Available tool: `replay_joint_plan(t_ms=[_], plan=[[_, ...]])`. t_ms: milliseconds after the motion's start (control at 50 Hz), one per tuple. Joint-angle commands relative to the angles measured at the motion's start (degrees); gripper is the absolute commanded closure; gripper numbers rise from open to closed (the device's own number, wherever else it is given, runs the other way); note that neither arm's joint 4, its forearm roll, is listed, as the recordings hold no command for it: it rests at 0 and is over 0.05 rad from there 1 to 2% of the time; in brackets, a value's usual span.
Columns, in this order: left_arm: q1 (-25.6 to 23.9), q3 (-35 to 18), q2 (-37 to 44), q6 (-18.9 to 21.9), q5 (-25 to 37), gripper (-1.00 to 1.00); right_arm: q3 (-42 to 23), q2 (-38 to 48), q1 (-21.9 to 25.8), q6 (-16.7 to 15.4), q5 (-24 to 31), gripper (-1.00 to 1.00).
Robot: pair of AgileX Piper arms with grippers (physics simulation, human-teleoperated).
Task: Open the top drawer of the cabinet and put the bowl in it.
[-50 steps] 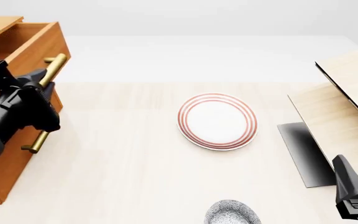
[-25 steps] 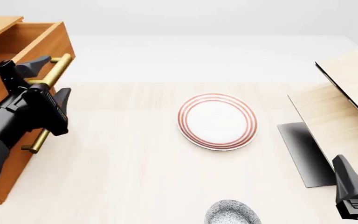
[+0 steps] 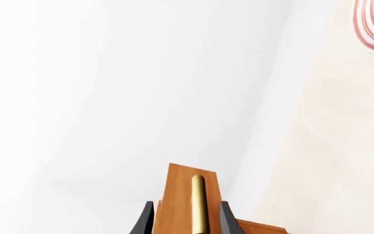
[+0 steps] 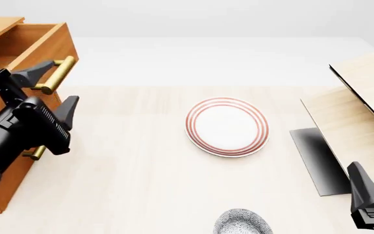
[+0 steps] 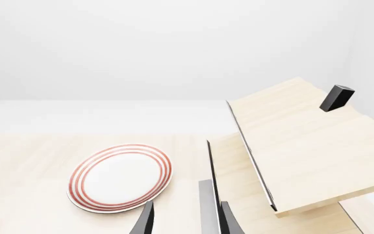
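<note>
Top drawer [image 4: 19,46] of cabinet [image 4: 5,161] pulled out; left tool [image 4: 52,90] spread, off brass handle [image 4: 54,74]. Bowl [image 4: 242,222] on counter [image 4: 128,161] near edge, ungrasped. Right tool [image 5: 185,219] spread, idle. Bowl transfer remains.

The left gripper [image 4: 52,87] has its jaws spread wide; the right gripper [image 5: 185,220] hangs low, jaws parted.

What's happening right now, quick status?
Left gripper open, off the top drawer handle. Drawer pulled out. Right gripper open, idle. Bowl on table, plate between.
</note>
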Motion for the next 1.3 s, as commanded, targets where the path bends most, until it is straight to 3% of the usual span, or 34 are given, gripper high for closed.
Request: replay_joint_plan(t_ms=[20,60,140,160,180,240,260,280,360,440,520,540,580,640,740,760,800,880,960,1000,1040,1080,1140,1160,1300], plan=[[-4.12,-3.87,-3.76,-7.34,8.61,-1.00,0.04,-0.06,-0.03,-0.01,-0.02,-1.00],[-3.23,-3.68,-4.28,-8.14,9.04,-1.00,0.04,-0.06,-0.02,-0.01,-0.02,-1.00],[-4.14,-8.12,-5.27,-14.76,15.62,-1.00,0.04,-0.06,-0.02,-0.01,-0.02,-1.00],[-4.14,-8.15,-5.28,-14.76,15.66,-1.00,0.04,-0.06,-0.02,-0.01,-0.02,-1.00],[-3.89,-10.39,-6.17,-18.13,18.63,-1.00,0.04,-0.04,-0.03,0.00,-0.02,-1.00],[-3.29,-11.31,-6.07,-19.61,20.21,-1.00,0.04,-0.05,-0.03,0.00,-0.02,-1.00],[-3.67,-12.94,-5.80,-21.84,22.00,-1.00,0.04,-0.06,0.00,-0.01,-0.02,-1.00],[-3.90,-16.50,-5.69,-26.98,26.01,-1.00,0.04,-0.04,-0.05,0.02,-0.02,-1.00],[-5.35,-20.05,-2.84,-31.28,29.91,-1.00,0.04,-0.04,-0.05,0.01,-0.02,-1.00],[-4.09,-25.07,-2.78,-39.19,35.90,-1.00,0.04,-0.05,-0.03,0.01,-0.02,-1.00],[-3.25,-26.08,-3.07,-39.89,37.79,-1.00,0.04,-0.04,-0.04,0.00,-0.02,-1.00],[-4.17,-29.31,-1.39,-44.26,40.96,-1.00,0.04,-0.05,-0.04,-0.01,-0.02,-1.00],[-1.86,-29.67,-2.22,-45.07,42.27,-1.00,0.04,-0.03,-0.05,0.01,-0.01,-1.00],[-1.30,-32.72,-1.35,-48.61,46.17,-1.00,0.04,-0.06,-0.01,-0.01,-0.02,-1.00],[-0.78,-35.08,-0.58,-50.97,49.68,-1.00,0.04,-0.07,-0.03,-0.01,-0.02,-1.00],[-2.75,-37.44,-0.24,-54.47,51.26,-1.00,0.04,-0.07,0.01,-0.02,-0.03,-1.00],[-1.73,-38.17,-0.49,-54.23,52.90,-1.00,0.04,-0.05,-0.04,0.01,-0.02,-1.00],[-0.74,-42.04,1.13,-60.02,58.88,-1.00,0.04,-0.06,-0.01,-0.02,-0.02,-1.00],[2.19,-42.61,-0.64,-59.40,62.38,-1.00,0.04,-0.04,-0.05,0.01,-0.02,-1.00],[-0.21,-44.42,0.52,-62.64,63.25,-1.00,0.04,-0.05,-0.03,0.00,-0.02,-1.00],[0.52,-44.61,1.97,-62.51,65.38,-1.00,0.04,-0.03,-0.05,0.02,-0.02,-1.00],[-0.50,-46.43,3.65,-67.04,67.87,-1.00,0.04,-0.04,-0.05,0.01,-0.02,-1.00],[1.20,-46.44,2.99,-65.84,69.29,-1.00,0.04,-0.03,-0.05,0.03,-0.02,-1.00],[0.09,-47.91,4.66,-68.91,70.99,-1.00,0.04,-0.06,-0.02,0.00,-0.02,-1.00],[0.38,-52.53,6.80,-73.26,76.73,-1.00,0.04,-0.05,-0.02,0.00,-0.02,-1.00]])
